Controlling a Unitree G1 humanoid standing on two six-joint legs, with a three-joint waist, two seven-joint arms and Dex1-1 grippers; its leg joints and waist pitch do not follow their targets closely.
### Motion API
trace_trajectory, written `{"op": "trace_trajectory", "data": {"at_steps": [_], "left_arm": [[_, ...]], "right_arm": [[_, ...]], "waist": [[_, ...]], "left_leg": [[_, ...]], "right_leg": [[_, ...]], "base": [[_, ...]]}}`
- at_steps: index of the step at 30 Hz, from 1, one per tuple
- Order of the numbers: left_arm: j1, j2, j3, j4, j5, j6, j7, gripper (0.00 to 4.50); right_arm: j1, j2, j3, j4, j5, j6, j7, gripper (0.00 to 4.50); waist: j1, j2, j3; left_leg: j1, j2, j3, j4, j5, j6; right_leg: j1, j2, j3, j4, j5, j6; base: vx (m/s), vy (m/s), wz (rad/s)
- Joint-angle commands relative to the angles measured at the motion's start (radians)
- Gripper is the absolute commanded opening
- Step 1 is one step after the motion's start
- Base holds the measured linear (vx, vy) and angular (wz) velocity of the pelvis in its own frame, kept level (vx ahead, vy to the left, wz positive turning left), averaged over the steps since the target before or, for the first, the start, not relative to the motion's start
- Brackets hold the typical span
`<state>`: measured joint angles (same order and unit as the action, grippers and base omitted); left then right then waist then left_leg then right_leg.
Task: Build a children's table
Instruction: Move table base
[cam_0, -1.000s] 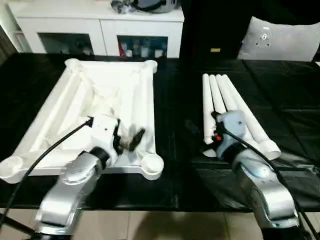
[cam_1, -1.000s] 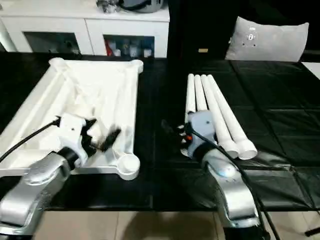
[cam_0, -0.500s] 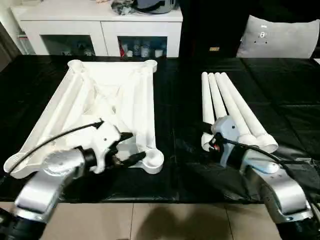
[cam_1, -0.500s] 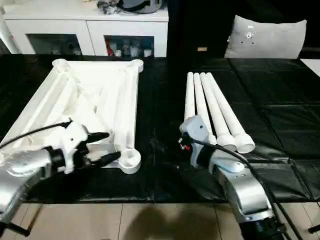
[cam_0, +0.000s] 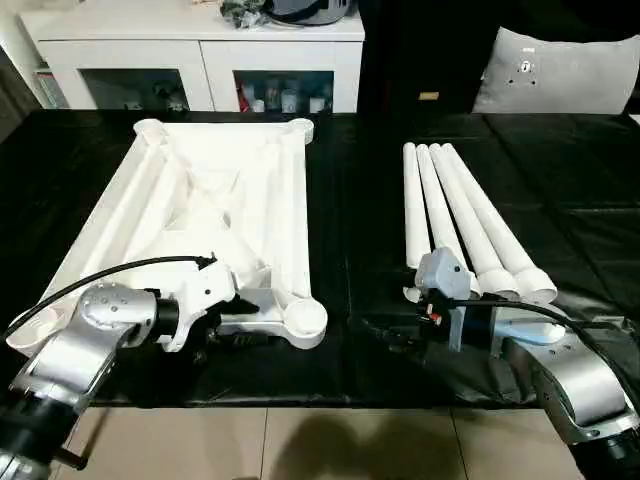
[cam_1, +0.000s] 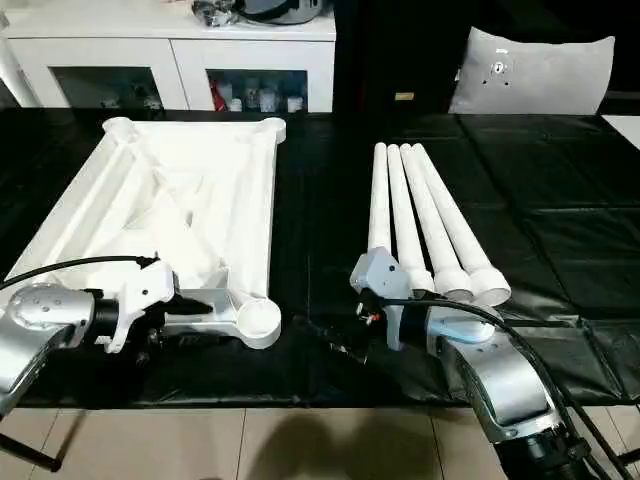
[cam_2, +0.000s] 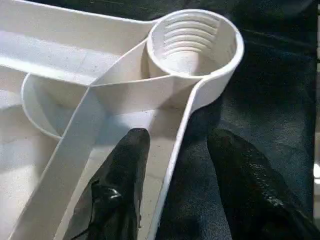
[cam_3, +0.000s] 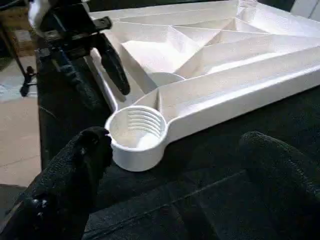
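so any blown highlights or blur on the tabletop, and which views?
Left eye view: the far ribs of the tabletop wash out to near-flat white, and the black cover shows soft sheen. Left wrist view: the corner socket is crisp, threads readable, while the near fingers look soft. Right wrist view: that gripper's fingers are blurred and the socket is sharp.

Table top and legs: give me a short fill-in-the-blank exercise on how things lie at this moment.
1. The table top lies with its ribbed underside facing ____.
2. The number of legs lying side by side is ____.
3. The left gripper has one finger on each side of the top's near ____.
4. The corner socket holds ____ leg.

Missing: up; four; rim; no
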<state>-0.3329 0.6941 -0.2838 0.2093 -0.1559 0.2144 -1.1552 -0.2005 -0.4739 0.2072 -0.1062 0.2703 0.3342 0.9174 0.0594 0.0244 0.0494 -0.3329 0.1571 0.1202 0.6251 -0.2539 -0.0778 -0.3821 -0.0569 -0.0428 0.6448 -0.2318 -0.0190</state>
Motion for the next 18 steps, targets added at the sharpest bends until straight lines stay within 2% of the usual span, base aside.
{"op": "trace_trajectory", "data": {"at_steps": [1,4,5,6,8,13,15,18], "left_arm": [[-0.020,0.006,-0.015,0.025,0.018,-0.012,-0.025,1.89],[-0.030,0.000,-0.020,0.052,0.027,-0.020,-0.035,1.81],[-0.032,-0.002,-0.019,0.058,0.029,-0.022,-0.034,1.49],[-0.035,-0.003,-0.020,0.068,0.032,-0.027,-0.034,1.41],[-0.037,-0.005,-0.018,0.078,0.032,-0.028,-0.035,1.37],[-0.034,-0.011,-0.013,0.093,0.037,-0.032,-0.039,0.93],[-0.032,-0.016,-0.009,0.096,0.034,-0.029,-0.044,0.67],[-0.031,-0.019,-0.009,0.097,0.032,-0.026,-0.045,0.55]], "right_arm": [[0.004,-0.007,0.014,-0.015,0.011,0.009,0.011,4.50],[0.006,-0.007,0.016,-0.016,0.010,0.012,0.016,4.50],[0.007,-0.007,0.017,-0.017,0.010,0.013,0.018,4.50],[0.007,-0.006,0.018,-0.017,0.009,0.014,0.018,4.50],[0.006,-0.004,0.019,-0.017,0.009,0.015,0.017,4.50],[0.006,0.003,0.019,-0.014,0.009,0.020,0.015,4.50],[0.006,0.005,0.019,-0.013,0.012,0.023,0.013,4.50],[0.006,0.008,0.015,-0.014,0.016,0.029,0.009,4.50]], "waist": [[0.002,0.007,-0.048],[0.002,0.008,-0.049],[0.002,0.008,-0.049],[0.002,0.005,-0.049],[0.002,0.005,-0.049],[0.002,0.004,-0.048],[0.002,0.004,-0.049],[0.001,0.005,-0.050]], "left_leg": [[-0.015,0.054,-0.005,-0.087,-0.065,0.041],[-0.016,0.055,-0.005,-0.087,-0.054,0.041],[-0.017,0.055,-0.005,-0.087,-0.052,0.041],[-0.017,0.056,-0.005,-0.088,-0.052,0.040],[-0.017,0.055,-0.005,-0.087,-0.050,0.041],[-0.017,0.057,-0.005,-0.089,-0.058,0.039],[-0.017,0.057,-0.005,-0.089,-0.045,0.042],[-0.018,0.057,-0.005,-0.089,-0.027,0.049]], "right_leg": [[0.056,-0.081,0.055,-0.076,-0.028,-0.258],[0.056,-0.082,0.054,-0.076,-0.019,-0.257],[0.057,-0.083,0.055,-0.076,-0.016,-0.257],[0.058,-0.083,0.055,-0.076,-0.014,-0.257],[0.058,-0.083,0.055,-0.076,-0.015,-0.258],[0.056,-0.084,0.055,-0.078,-0.036,-0.255],[0.057,-0.084,0.055,-0.077,-0.020,-0.255],[0.059,-0.084,0.055,-0.075,0.012,-0.261]], "base": [[0.000,0.000,0.00],[0.000,0.000,0.00],[0.000,0.000,0.00],[0.000,0.000,0.00],[0.000,0.000,0.00],[0.000,0.000,0.00],[0.000,0.000,0.00],[0.000,0.000,0.00]]}}
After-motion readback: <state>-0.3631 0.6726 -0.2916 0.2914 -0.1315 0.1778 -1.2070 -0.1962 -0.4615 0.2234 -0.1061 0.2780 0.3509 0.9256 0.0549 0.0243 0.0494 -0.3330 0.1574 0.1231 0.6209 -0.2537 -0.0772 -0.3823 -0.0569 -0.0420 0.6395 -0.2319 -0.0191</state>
